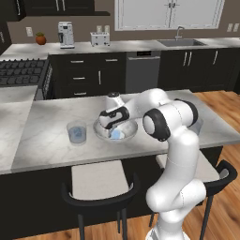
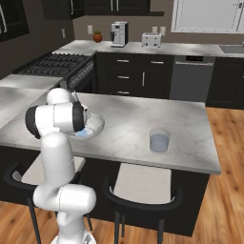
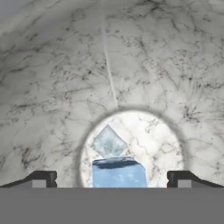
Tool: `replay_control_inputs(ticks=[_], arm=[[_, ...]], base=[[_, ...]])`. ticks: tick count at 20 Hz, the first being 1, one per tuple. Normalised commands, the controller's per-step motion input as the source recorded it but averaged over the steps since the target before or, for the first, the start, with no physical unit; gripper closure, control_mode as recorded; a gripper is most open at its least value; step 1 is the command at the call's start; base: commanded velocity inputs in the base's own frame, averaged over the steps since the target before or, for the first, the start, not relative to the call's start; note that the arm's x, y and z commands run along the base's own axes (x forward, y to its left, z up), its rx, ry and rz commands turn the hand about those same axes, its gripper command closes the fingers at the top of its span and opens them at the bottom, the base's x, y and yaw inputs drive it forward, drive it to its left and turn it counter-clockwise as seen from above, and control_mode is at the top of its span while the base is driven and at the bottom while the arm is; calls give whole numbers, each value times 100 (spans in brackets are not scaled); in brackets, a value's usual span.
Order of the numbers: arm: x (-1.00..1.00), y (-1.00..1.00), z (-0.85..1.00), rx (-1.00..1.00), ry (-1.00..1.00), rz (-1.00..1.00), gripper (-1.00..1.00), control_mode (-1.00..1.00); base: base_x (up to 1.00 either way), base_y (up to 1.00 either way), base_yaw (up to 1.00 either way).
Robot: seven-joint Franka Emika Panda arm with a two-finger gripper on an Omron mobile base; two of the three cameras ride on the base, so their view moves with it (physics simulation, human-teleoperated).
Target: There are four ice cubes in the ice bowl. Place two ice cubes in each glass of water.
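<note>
A white robot arm reaches down into the ice bowl on a marble kitchen island, its gripper poised low inside the bowl with the jaws spread wide and nothing held between them. In the hand view, the two dark fingertips flank the flat bottom of the bowl, where a blue ice cube lies midway between them at the lower edge, with a paler ice cube touching or just behind it. From the left base view, pale-blue ice shows in the bowl just under the hand. The bowl sits near the island's front edge, toward its left half. One glass of water stands just beside the bowl on its left, close to the front edge. A second glass of water stands well apart to the bowl's right, near the island's front right corner. Two dark stools are tucked under the front edge.
</note>
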Motion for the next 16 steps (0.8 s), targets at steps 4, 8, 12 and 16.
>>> replay_control_inputs(ticks=[4,8,12,16], arm=[[9,-28,-3,2,0,-7,-100,-100],[0,-12,-11,1,0,-9,-100,-100],[0,0,-10,1,0,-7,-100,-100],[0,-1,-9,0,1,-9,-100,-100]], base=[[0,0,0],[0,0,0],[0,0,0],[0,0,0]])
